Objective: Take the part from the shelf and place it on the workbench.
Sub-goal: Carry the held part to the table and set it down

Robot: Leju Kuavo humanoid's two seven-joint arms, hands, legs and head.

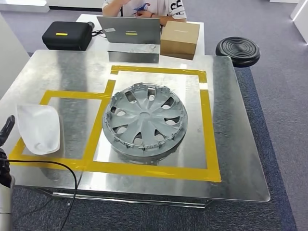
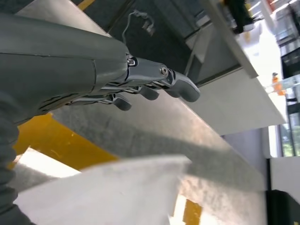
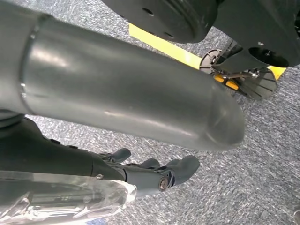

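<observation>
A white shell-shaped part [image 1: 39, 127] lies on the metal workbench [image 1: 236, 144], across the left tape line of the smaller yellow-taped square at the left. My left hand [image 1: 5, 144] is at the bench's left edge, just beside the part and not touching it. In the left wrist view this hand [image 2: 106, 79] has its fingers [image 2: 176, 86] stretched out and holds nothing, with the white part [image 2: 106, 192] close below them. A grey wheel cover [image 1: 144, 120] lies in the larger taped square. My right hand [image 3: 141, 176] hangs over grey carpet, fingers extended and holding nothing.
Behind the bench, a white table carries a laptop [image 1: 129, 30], a cardboard box [image 1: 179, 38] and a black case [image 1: 67, 34], with a person [image 1: 145, 7] seated behind it. A black round stool [image 1: 237, 50] stands at the back right. A black cable [image 1: 54, 163] runs along the bench's front left edge.
</observation>
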